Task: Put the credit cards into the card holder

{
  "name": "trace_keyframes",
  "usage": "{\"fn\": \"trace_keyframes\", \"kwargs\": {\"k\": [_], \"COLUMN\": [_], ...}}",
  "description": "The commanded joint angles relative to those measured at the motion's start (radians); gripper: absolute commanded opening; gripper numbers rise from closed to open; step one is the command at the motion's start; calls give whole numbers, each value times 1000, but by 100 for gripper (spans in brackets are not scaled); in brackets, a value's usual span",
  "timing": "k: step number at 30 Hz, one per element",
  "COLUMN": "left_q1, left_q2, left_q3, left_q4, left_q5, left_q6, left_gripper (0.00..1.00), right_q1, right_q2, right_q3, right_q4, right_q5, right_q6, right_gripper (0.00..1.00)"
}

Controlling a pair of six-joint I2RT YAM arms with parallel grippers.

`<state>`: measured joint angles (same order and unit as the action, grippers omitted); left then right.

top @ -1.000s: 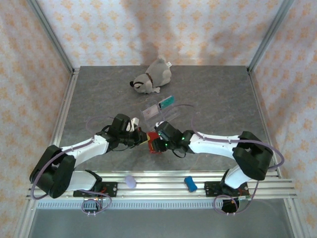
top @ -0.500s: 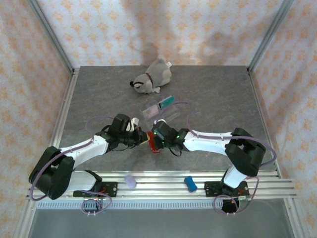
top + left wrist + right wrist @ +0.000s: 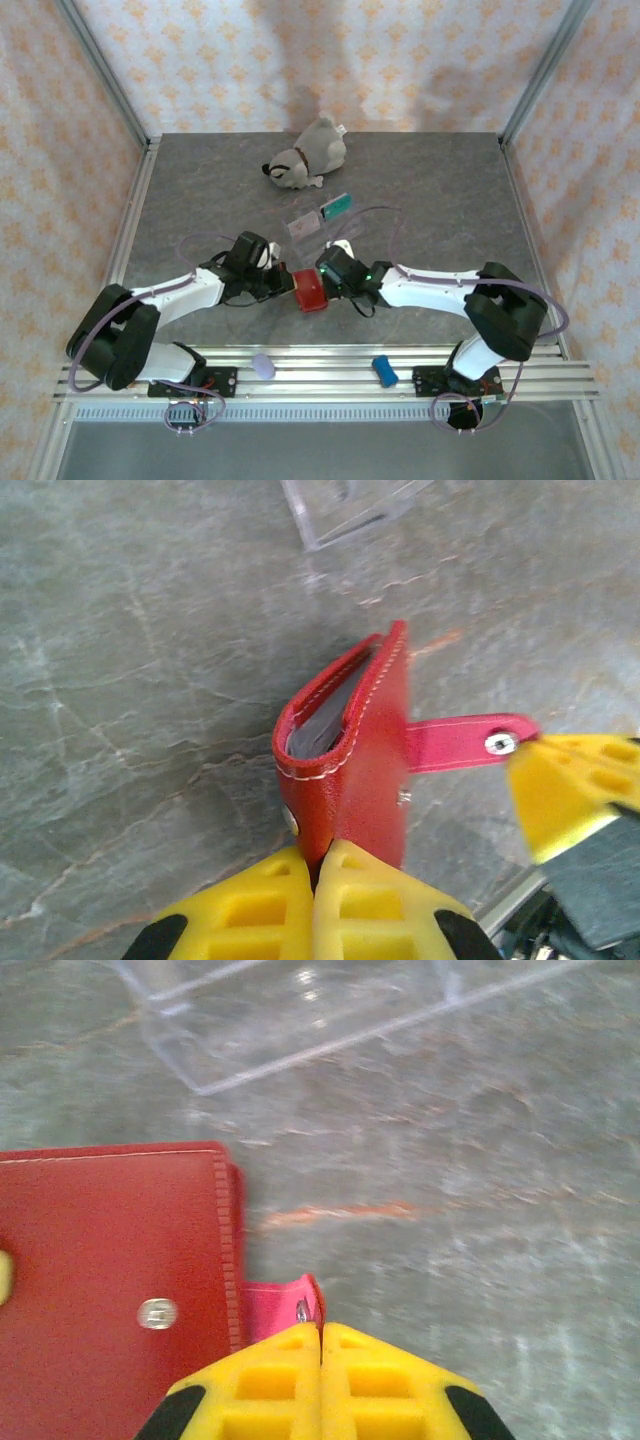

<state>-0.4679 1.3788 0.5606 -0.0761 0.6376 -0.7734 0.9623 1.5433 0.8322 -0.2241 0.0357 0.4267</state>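
The red card holder (image 3: 309, 293) sits folded nearly closed between both arms at mid-table. My left gripper (image 3: 318, 865) is shut on its lower edge (image 3: 345, 780), and pale grey pockets (image 3: 322, 718) peek out of the fold. The holder's tab with the silver snap (image 3: 497, 743) reaches right to my right gripper (image 3: 321, 1335), which is shut on that tab (image 3: 283, 1310). In the top view the left gripper (image 3: 284, 283) and right gripper (image 3: 322, 285) flank the holder. A teal credit card (image 3: 338, 206) lies farther back on the table.
A clear plastic case (image 3: 309, 225) lies just beyond the holder, next to the teal card. A grey plush toy (image 3: 305, 158) rests at the back. A purple piece (image 3: 262, 366) and a blue piece (image 3: 384, 370) sit on the front rail.
My right gripper has closed from part-open onto the holder's tab. The holder has turned from edge-on to lying flatter between the grippers. The left gripper kept its hold.
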Motion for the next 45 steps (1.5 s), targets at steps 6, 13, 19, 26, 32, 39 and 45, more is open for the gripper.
{"fn": "trace_keyframes", "kwargs": {"k": [6,13,19,26,32,39,45], "left_q1": [-3,-3,-4,-3,5,52,57], "left_q2": [66,61,49,33,42,-9,26], "left_q3": [44,64,43,23,14,18,50], "left_q4": [5,11,78,128,135,60,15], "left_q5": [28,62,105,118,119,107,99], "left_q6": [59,74,33,4,-8,34,70], "left_gripper": [43,58,65,66,66,86,81], "right_q1": [-64,-63,-59,-50,-50,-51,-50], "right_q2": [-137,-275,-304,-293,-295,-304,-285], "right_q3": [-85,-86,-88,-100,-110,-112,-96], "right_q4": [47,71,138,175,186,178,181], "right_q5": [-111,-214,-321,-356,-367,-361,-379], "right_q6": [13,-15,1,-9,-14,-23,-37], "right_gripper": [0,0,0,0,0,0,0]}}
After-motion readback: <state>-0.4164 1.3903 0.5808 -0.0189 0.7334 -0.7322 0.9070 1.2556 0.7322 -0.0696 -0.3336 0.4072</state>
